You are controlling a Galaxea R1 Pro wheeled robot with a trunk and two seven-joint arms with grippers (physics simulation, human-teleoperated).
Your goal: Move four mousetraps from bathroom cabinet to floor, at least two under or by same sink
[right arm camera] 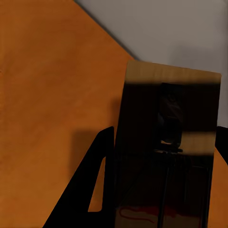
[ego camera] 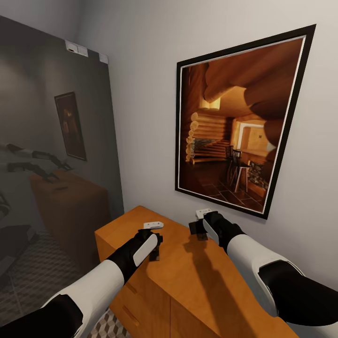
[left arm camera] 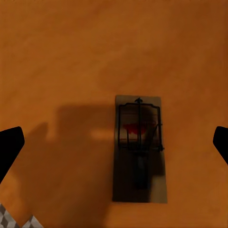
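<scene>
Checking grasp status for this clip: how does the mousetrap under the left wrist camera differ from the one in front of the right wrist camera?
The left-side mousetrap lies flat on the cabinet top, untouched between the open left gripper fingers. The right-side mousetrap is clamped in the right gripper, raised and tilted off the cabinet top. The left one is partly in shadow, the right one mostly in shadow. Both are brown boards with wire and a red mark.

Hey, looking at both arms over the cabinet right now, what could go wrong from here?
The right gripper holds a mousetrap close to the wall; swinging away could knock it against the framed picture. The left gripper hangs open above another mousetrap lying flat on the cabinet; an off-centre descent might push it instead of gripping.
</scene>
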